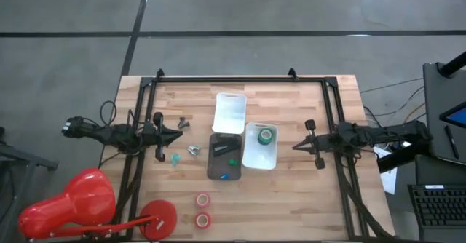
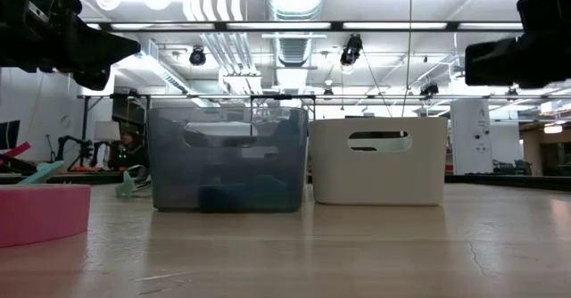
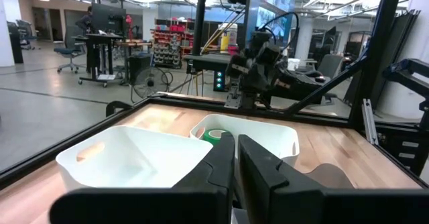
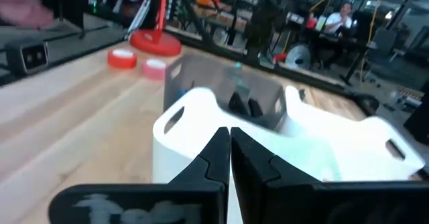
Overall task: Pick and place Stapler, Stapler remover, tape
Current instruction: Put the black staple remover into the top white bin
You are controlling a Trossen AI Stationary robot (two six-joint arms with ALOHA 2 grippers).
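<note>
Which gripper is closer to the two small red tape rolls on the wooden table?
Left. The left gripper sits at the table's left, up from the two red tape rolls near the front edge; the right gripper is much farther, beyond the trays.

Overhead and table-level cameras both see the grey bin (image 1: pixel 223 158)

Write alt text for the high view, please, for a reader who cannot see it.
Seen from above, three trays sit mid-table: a white tray, a dark tray and a second white tray holding green tape. Two red tapes lie near the front edge; both arms wait at the sides.
</note>
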